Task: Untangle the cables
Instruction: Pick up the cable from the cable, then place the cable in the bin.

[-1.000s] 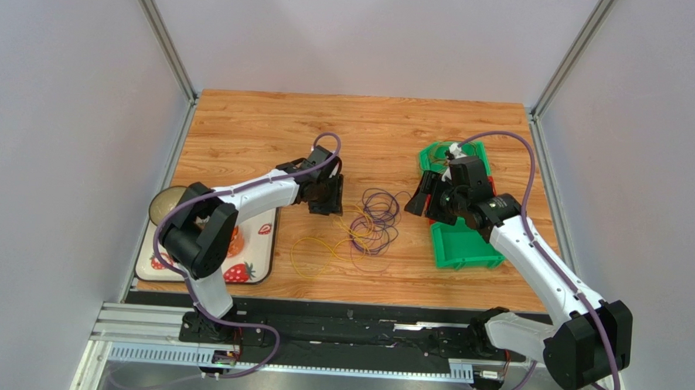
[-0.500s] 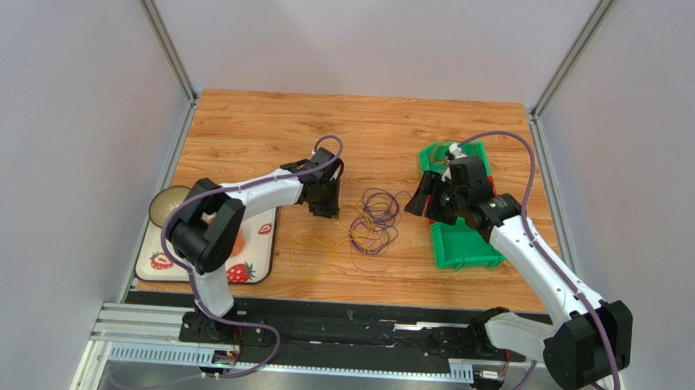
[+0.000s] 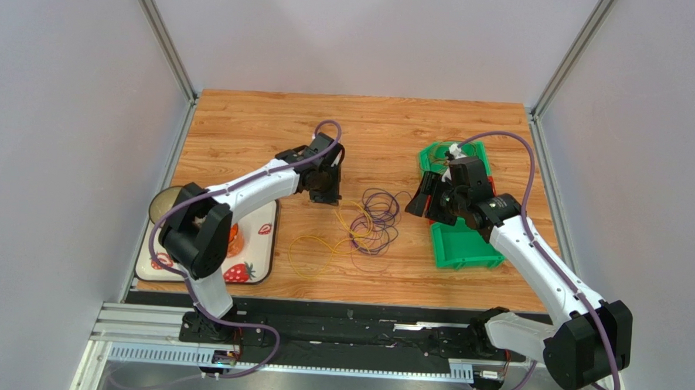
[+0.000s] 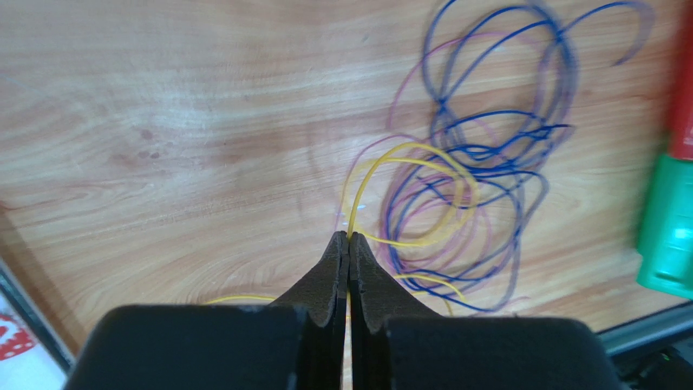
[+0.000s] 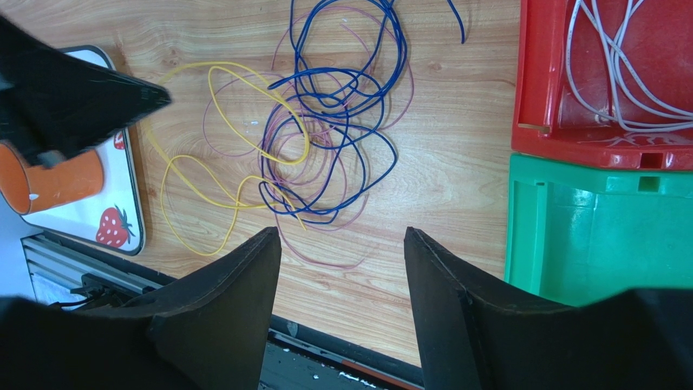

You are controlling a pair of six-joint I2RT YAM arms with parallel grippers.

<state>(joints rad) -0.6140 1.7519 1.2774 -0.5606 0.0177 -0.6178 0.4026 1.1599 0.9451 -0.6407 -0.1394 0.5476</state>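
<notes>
Tangle of thin blue and purple wire loops (image 4: 480, 175) lies just ahead of your left gripper (image 4: 348, 244), pinched shut on a thin yellow wire (image 4: 407, 242), seemingly to draw it free. Your right gripper (image 5: 342, 236) hangs wide, empty, the tangle beyond its fingers.

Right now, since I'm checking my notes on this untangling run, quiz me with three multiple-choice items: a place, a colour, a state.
1. Where do the white cables lie?
A) in the red bin
B) in the green bin
C) on the strawberry tray

2. What colour is the cable pinched by the left pincer?
A) blue
B) yellow
C) white

3. How does the right pincer stand?
A) shut on a cable
B) open, holding nothing
C) shut, empty

Answers: 1 A, they lie inside the red walls. 2 B, a yellow cable leaves its closed tips. 3 B, its fingers stand apart, nothing between them.
</notes>
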